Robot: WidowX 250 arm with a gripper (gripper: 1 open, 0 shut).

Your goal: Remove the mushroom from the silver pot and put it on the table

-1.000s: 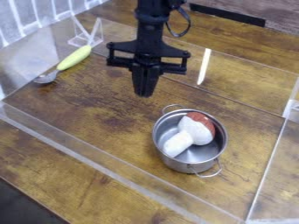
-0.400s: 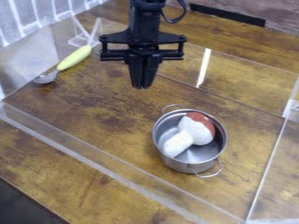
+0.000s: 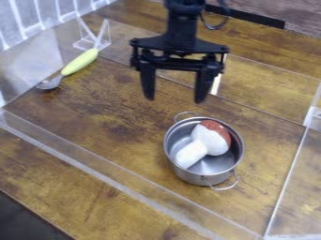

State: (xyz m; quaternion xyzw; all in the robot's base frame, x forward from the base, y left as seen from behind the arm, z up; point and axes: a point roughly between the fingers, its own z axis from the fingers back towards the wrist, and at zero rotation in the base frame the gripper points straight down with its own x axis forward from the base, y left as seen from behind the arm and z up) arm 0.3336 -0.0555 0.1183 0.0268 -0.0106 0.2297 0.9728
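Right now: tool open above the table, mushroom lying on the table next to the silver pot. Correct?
Not quite. The camera view shows the mushroom inside the silver pot, not beside it on the table. The tool is open above the table, as you said.

— Where's the mushroom (image 3: 204,143)?
— Lying tilted inside the silver pot (image 3: 205,175), white stem lower-left, reddish-brown cap upper-right, below the claw (image 3: 175,94).
— And the pot?
— Upright on the table (image 3: 88,127).

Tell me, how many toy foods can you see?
1. A mushroom lies inside the silver pot, and a spoon with a yellow-green handle lies on the table's far left. None looks hidden.
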